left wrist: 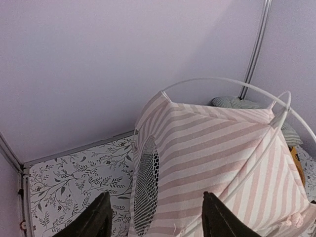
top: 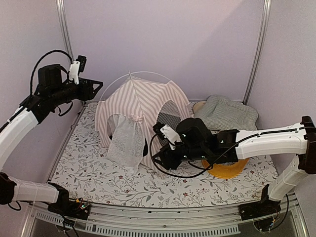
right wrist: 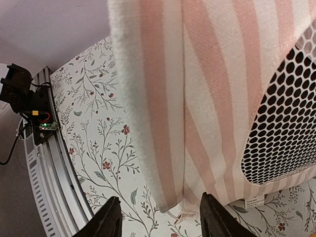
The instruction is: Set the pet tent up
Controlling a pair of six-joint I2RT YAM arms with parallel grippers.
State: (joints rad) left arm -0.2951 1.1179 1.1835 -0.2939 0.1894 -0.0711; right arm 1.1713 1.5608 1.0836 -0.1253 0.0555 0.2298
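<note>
1. The pet tent (top: 140,106) stands upright on the floral table cover (top: 98,168), at the middle rear of the table. Its pink-and-white striped walls are stretched taut.
2. Thin white poles (top: 148,74) arch over the peak and cross above the roof in the left wrist view (left wrist: 222,80).
3. A sheer white door flap (top: 126,140) hangs at the front. A round dark mesh window (top: 169,114) faces the right arm.
4. Right gripper (right wrist: 160,219): jaws spread and holding nothing, set low at the tent's near right corner. The hem corner lies just ahead, between the fingers; contact cannot be confirmed.
5. Left gripper (left wrist: 155,219): jaws spread and empty, raised to the left of the tent and apart from it.
6. A green-and-white checked cushion (top: 227,113) lies right of the tent, at the rear.
7. A yellow object (top: 227,170) lies partly hidden under the right arm.
</note>
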